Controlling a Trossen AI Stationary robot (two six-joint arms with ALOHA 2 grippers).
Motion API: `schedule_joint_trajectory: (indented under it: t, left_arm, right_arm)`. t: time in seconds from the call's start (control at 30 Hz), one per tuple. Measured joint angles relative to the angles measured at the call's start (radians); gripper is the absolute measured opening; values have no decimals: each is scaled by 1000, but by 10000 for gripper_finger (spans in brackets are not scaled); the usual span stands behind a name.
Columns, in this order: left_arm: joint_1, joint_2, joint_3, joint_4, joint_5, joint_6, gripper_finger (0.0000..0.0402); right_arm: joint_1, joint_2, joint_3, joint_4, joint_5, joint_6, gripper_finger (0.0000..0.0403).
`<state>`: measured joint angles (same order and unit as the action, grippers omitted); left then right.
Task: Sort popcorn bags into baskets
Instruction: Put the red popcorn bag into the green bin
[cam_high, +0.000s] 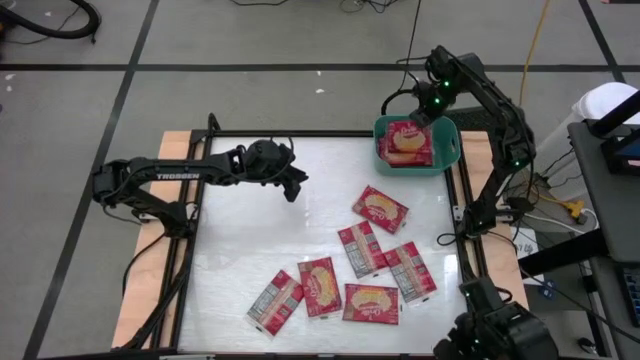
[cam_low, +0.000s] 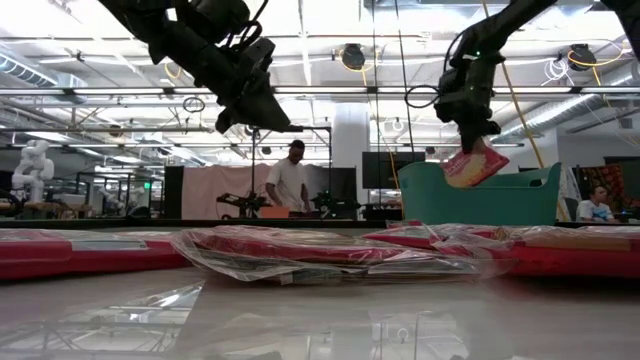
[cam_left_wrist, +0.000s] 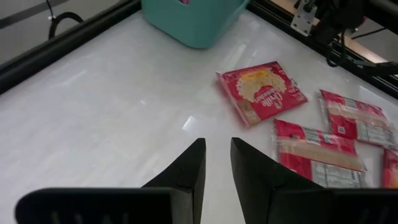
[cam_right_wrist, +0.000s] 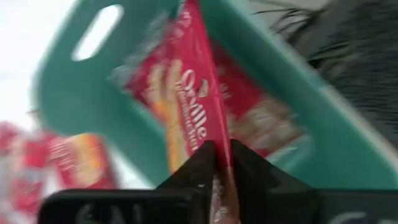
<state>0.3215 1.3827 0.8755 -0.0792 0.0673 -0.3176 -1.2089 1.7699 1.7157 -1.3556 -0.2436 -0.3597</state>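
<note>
The teal basket (cam_high: 447, 150) stands at the table's far right corner with at least one popcorn bag (cam_right_wrist: 264, 121) lying in it. My right gripper (cam_high: 422, 118) hangs over it, shut on another red popcorn bag (cam_low: 476, 166). Several more popcorn bags (cam_high: 380, 208) lie flat on the white table's near right part. My left gripper (cam_left_wrist: 217, 144) hovers above the table's middle (cam_high: 297, 190), open by a narrow gap with nothing between its fingers. My right gripper pinches the popcorn bag's upper edge (cam_right_wrist: 217, 138) between its two fingers. The fingers come from above, pointing steeply down. The bag hangs tilted below them over the basket's opening, clear of the table. Whether its lower end touches the bag inside I cannot tell.
A black frame rail (cam_high: 200, 250) runs around the table. The table's far left part (cam_high: 240, 250) is bare white surface. Cables and a stand (cam_high: 600, 150) sit off the right edge. A person (cam_low: 290, 185) stands in the room behind.
</note>
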Motion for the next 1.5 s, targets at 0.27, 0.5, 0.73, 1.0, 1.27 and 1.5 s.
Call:
schedule_joint_trajectory:
  t: [0.27,0.5,0.73,1.0,1.27,1.5]
  left_arm:
    - [19,0,0,-2,0,0,79]
    - [19,0,0,-8,2,-10,79]
    - [19,0,0,-9,2,-8,79]
    - [19,0,0,-115,2,-10,79]
    - [18,12,-1,-338,16,-154,79]
    - [-27,11,-1,-464,123,-220,85]
  right_arm:
    - [34,0,0,129,103,-18,146]
    - [59,0,0,177,164,9,196]
    - [97,-5,0,146,-21,160,187]
    - [204,-86,0,139,-100,240,167]
    - [337,-203,-1,134,-100,255,165]
    - [431,-277,-44,169,-100,303,164]
